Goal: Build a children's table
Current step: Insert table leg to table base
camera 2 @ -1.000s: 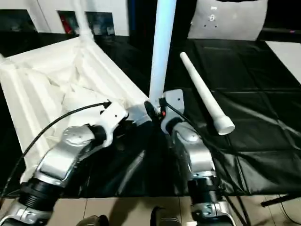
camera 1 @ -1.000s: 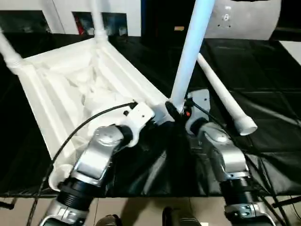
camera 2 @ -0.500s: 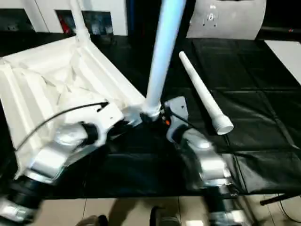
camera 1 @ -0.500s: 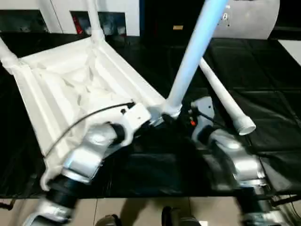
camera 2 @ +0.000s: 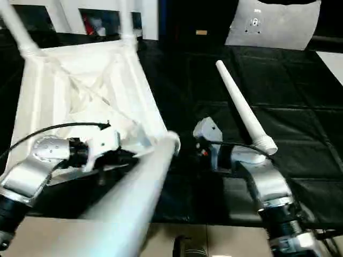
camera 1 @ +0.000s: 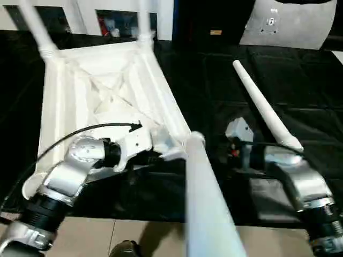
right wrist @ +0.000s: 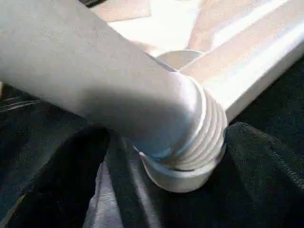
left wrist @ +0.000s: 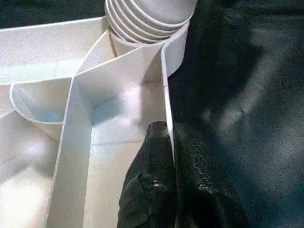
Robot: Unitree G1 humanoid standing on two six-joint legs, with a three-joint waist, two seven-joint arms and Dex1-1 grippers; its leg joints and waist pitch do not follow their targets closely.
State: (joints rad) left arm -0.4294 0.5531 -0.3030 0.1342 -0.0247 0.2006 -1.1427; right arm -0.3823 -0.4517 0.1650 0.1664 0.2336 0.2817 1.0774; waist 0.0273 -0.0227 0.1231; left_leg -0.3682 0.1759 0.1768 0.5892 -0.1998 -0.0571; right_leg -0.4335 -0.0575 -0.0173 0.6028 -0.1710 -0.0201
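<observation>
Item: children's table, part-built, lying upside down on the desk, which is covered in black padding; white square top with X-ribbed underside facing up. Two legs stand in the far corner sockets. Third leg: a second ago upright in the near right socket, now toppled toward the camera, its ribbed end tilted in the socket and not seated. Fourth leg lies loose on the padding to the right, well apart from the top. Left pincer: closed on the thin rim wall of the top beside that socket. Right pincer: jaws spread wide, holding nothing, just beside the fallen leg; earlier it stood against the leg's base. Judgement: the release let the leg fall, so this joint needs redoing. Room: white wall panels behind, pale floor at the near desk edge.
</observation>
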